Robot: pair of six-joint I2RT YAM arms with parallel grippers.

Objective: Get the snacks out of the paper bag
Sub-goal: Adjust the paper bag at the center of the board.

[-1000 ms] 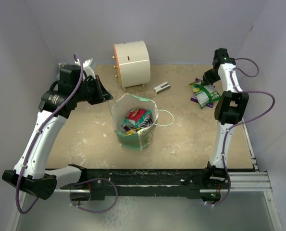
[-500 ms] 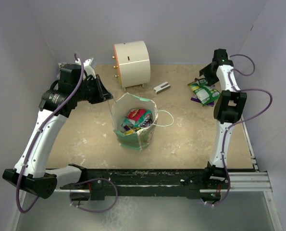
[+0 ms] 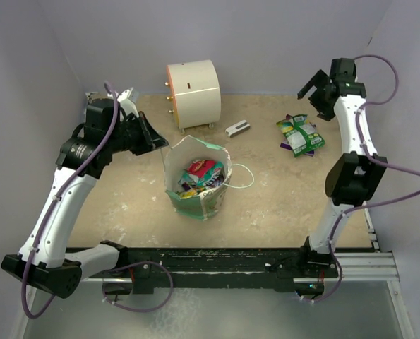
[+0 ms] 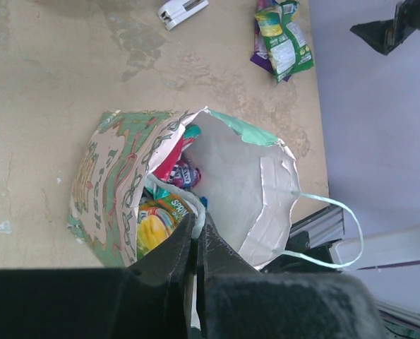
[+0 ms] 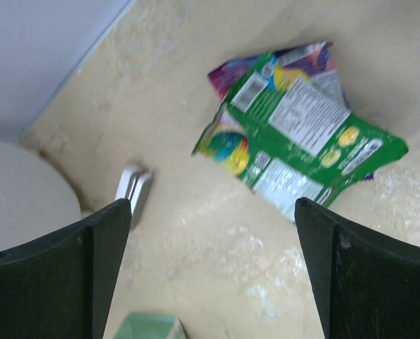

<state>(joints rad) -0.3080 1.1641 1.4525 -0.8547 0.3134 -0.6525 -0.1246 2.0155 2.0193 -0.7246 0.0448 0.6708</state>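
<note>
Status | left pincer clamped on paper bag rim | right pincer apart above green packet

I work in a robot lab cell: plain lilac-grey walls box in a scuffed beige tabletop edged by a black metal mounting rail.

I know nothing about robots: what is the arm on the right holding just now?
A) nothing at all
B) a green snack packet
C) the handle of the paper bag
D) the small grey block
A: the right gripper has its fingers spread wide with nothing between them, and the green packet lies flat on the table below it.
</note>
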